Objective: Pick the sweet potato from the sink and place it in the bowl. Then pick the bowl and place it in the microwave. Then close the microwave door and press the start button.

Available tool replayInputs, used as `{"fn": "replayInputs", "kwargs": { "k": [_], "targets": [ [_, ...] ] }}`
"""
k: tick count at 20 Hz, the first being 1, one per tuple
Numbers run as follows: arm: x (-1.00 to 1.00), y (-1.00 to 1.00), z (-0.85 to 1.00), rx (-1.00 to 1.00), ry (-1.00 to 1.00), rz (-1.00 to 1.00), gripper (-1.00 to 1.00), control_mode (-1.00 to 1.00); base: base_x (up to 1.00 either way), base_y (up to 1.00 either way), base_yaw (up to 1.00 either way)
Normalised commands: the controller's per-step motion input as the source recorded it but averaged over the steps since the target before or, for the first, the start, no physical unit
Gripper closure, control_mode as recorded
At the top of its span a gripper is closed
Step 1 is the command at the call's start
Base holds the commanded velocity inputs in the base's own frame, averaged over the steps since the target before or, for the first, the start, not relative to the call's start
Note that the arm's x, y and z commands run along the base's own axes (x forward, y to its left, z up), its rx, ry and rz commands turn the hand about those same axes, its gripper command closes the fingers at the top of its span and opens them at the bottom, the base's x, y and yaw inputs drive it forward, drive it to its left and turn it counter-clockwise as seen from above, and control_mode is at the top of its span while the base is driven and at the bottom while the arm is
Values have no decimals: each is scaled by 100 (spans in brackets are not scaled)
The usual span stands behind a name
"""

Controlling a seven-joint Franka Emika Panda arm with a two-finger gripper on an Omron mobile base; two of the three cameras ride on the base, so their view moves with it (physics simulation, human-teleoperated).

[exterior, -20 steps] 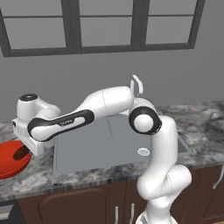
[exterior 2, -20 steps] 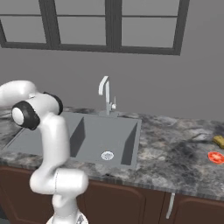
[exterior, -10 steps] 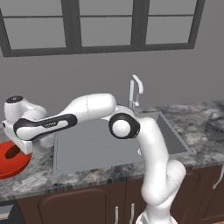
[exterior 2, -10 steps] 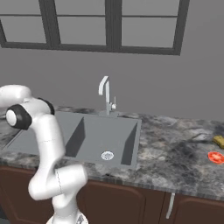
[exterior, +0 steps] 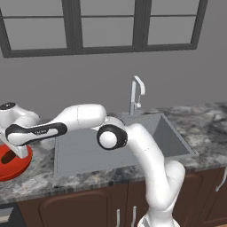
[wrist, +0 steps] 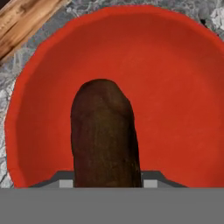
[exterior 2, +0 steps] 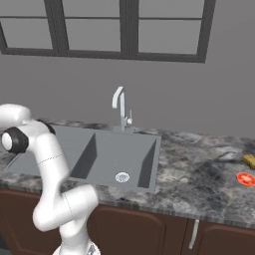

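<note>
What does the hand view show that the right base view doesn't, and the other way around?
Hand view alone: the sweet potato held in the gripper, hanging over the inside of the red bowl, with a wooden board at the top left corner. Right base view alone: the sink with its round drain, the faucet, the windows, and small red and yellow items on the far right. Shared: the speckled stone counter.
</note>
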Motion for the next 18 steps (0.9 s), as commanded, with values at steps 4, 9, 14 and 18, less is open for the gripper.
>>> {"fn": "replayInputs", "kwargs": {
  "k": [4, 9, 14, 18],
  "targets": [
    [15, 8, -46, 0, 0, 2, 100, -100, 0, 0, 0],
    [6, 4, -33, 1, 0, 1, 100, -100, 0, 0, 0],
    [0, 0, -1, 4, 0, 0, -100, -100, 0, 0, 0],
    [-4, -1, 19, 5, 0, 2, -100, -100, 0, 0, 0]
  ]
}}
